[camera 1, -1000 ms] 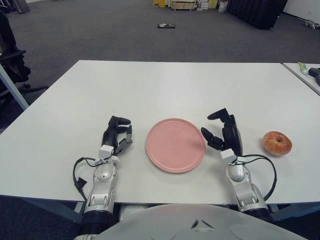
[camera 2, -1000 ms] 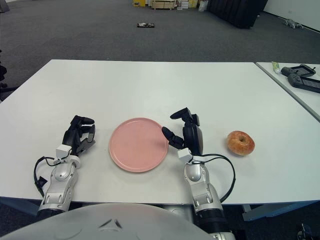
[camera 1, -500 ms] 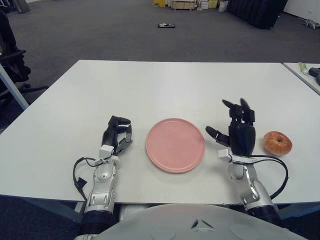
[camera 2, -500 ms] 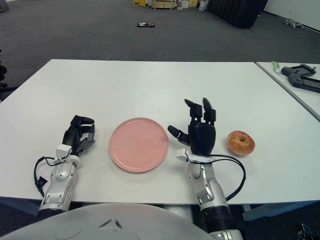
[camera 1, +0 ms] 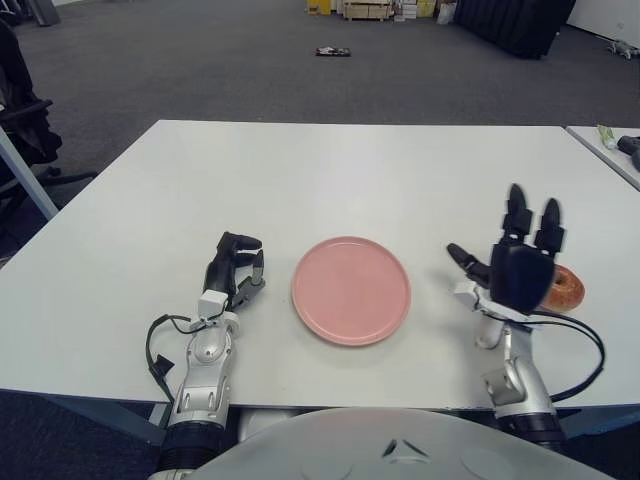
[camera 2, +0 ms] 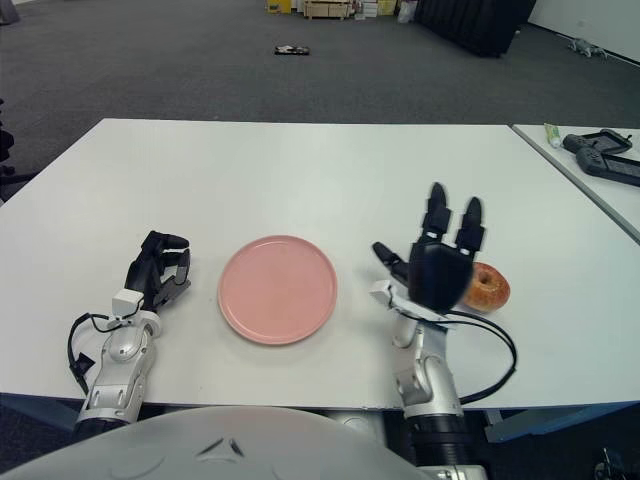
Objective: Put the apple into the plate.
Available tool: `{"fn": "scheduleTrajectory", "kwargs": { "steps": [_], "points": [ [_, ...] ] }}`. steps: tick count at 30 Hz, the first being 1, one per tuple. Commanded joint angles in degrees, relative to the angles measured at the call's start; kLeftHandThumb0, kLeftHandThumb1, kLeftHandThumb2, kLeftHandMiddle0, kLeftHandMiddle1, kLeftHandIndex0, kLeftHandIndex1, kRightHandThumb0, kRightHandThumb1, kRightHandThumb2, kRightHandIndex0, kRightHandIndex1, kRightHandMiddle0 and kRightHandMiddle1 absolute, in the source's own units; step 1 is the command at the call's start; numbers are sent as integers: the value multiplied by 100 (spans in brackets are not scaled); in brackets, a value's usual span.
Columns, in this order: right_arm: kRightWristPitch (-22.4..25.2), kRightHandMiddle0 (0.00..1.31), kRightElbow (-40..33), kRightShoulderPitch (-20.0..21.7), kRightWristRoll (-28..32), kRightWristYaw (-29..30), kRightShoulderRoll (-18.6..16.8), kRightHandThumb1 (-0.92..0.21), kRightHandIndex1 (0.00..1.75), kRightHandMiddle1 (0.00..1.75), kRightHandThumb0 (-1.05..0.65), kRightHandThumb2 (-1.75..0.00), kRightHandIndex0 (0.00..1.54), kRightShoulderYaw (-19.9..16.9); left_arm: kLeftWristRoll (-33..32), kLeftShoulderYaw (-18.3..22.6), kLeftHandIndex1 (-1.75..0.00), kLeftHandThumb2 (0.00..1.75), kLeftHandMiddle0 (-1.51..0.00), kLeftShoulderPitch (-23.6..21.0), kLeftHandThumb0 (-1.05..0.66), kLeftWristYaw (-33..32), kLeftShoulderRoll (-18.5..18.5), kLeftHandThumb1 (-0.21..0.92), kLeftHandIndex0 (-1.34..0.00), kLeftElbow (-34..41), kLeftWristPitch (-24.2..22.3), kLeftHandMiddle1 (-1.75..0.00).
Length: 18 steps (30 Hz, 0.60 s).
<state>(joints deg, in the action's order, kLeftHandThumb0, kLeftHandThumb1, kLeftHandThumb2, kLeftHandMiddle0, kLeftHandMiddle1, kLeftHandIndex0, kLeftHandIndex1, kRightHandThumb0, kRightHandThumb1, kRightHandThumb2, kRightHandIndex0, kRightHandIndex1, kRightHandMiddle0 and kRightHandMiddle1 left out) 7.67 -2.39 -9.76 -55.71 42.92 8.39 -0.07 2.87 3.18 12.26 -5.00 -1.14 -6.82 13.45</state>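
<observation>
Apple [camera 2: 488, 287] lower right of frame, right of plate [camera 2: 277, 289], ungrasped. Reach step: right hand [camera 2: 438, 270] raised beside it, 3 fingers spread, empty. Next: lower, close around apple. Left hand [camera 2: 158, 270] parked lower left, curled, empty.

White table [camera 1: 330, 170], grey carpet [camera 1: 200, 60]

From my remote station I logged a white table [camera 1: 330, 170] standing on dark grey carpet [camera 1: 200, 60]. A second white table [camera 2: 585, 165] stood just beside it on the right, carrying dark devices [camera 2: 600, 150]. A small dark object [camera 1: 332, 51] lay on the far floor. Stacked boxes [camera 1: 365, 10] and a dark partition [camera 1: 510, 22] lined the back. A dark chair [camera 1: 20, 120] sat at left.
</observation>
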Motion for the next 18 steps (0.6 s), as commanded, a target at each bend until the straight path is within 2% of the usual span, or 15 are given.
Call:
{"fn": "scheduleTrajectory", "kwargs": {
  "steps": [1, 5, 12, 18],
  "points": [
    [369, 0, 76, 110, -141, 129, 40, -64, 0, 0, -100, -42, 0, -73, 22, -3, -175, 70, -47, 85, -36, 14, -10, 80, -27, -93, -123, -169],
    [674, 0, 108, 158, -119, 217, 6, -65, 0, 0, -103, -39, 0, -103, -2, 0, -175, 72, -48, 71, -37, 31, -7, 78, -28, -118, -105, -169],
    [1573, 0, -94, 204, -10, -126, -275, -69, 0, 0, -104, -33, 0, -211, 0, 9, -175, 74, -48, 60, -37, 22, -14, 77, -28, -143, -138, -170],
    [2170, 0, -170, 274, -165, -251, -323, -71, 0, 0, -105, -31, 0, -186, 26, 5, -175, 74, -48, 60, -37, -2, -8, 77, -28, -137, -139, -170]
  ]
}}
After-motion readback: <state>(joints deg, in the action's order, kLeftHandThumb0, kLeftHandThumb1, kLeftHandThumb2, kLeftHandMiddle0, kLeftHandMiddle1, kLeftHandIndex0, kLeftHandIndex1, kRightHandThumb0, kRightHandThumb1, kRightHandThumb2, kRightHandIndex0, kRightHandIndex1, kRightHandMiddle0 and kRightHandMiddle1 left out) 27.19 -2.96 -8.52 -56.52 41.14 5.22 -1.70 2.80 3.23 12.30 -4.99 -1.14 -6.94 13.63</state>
